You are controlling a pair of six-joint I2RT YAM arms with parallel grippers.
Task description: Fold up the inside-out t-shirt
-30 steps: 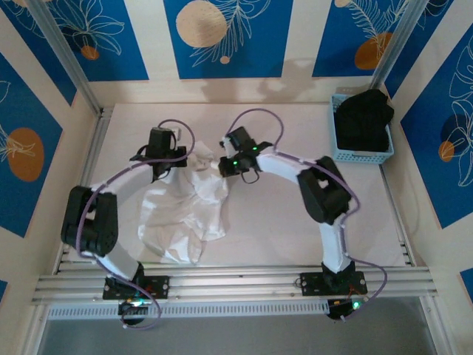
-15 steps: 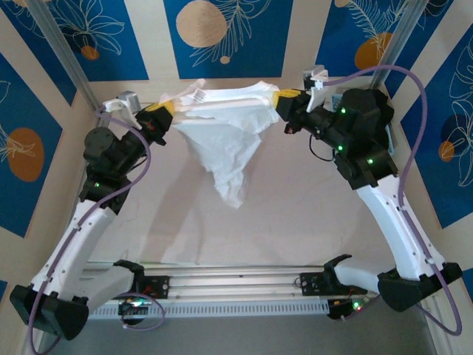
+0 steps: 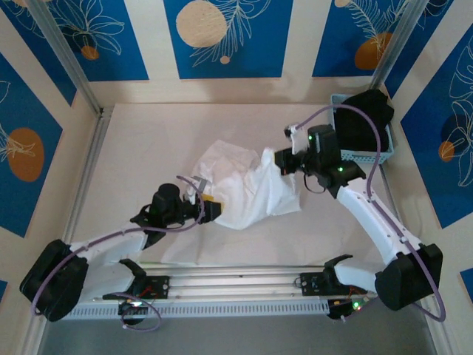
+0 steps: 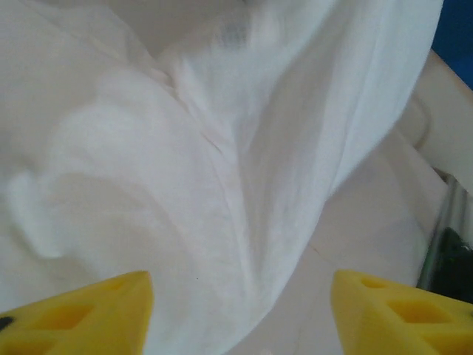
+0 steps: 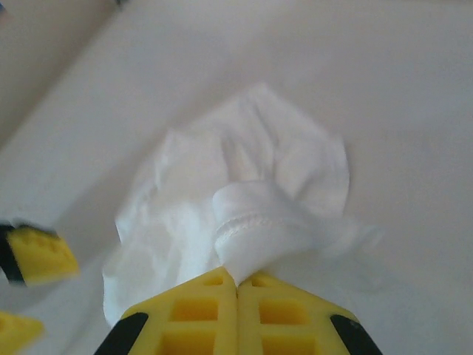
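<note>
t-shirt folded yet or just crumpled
Crumpled, not folded: the t-shirt lies in a wrinkled heap, one hem pinched in the right gripper, left gripper open.

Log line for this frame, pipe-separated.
fold: not yet done | t-shirt: crumpled on table | left gripper: open, at t-shirt's near edge | right gripper: shut on t-shirt edge

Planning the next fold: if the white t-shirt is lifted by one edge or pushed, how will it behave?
Probably floppy: the white t-shirt lies crumpled in soft folds, and the edge pinched in the right gripper curls over. Likely light: the cloth looks thin. Pushed, it would probably bunch up rather than slide whole.
</note>
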